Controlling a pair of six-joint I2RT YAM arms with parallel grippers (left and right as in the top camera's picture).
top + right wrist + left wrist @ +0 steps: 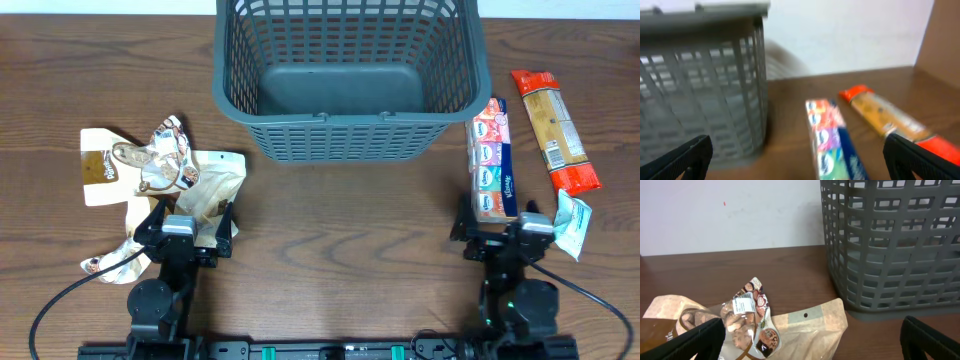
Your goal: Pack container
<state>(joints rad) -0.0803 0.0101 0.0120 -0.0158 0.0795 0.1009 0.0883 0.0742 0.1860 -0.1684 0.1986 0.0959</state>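
Nearest, the left gripper [187,228] has its jaws released wide over beige snack bags [215,180], one with a white label [743,303] too small to read. The right gripper [506,228] is equally released beside a pale packet [573,222]. Farther right lie a tissue pack [493,160] with unreadable blue script and an orange-ended packet [553,128], and the basket [350,145] stands far, mid-table [340,250].

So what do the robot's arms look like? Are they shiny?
Not shiny. The left arm and right arm are matte black and chunky, each with a small grey block near its black jaws. Thin black cables loop from their bases, and a tiny green light glows on the right one.
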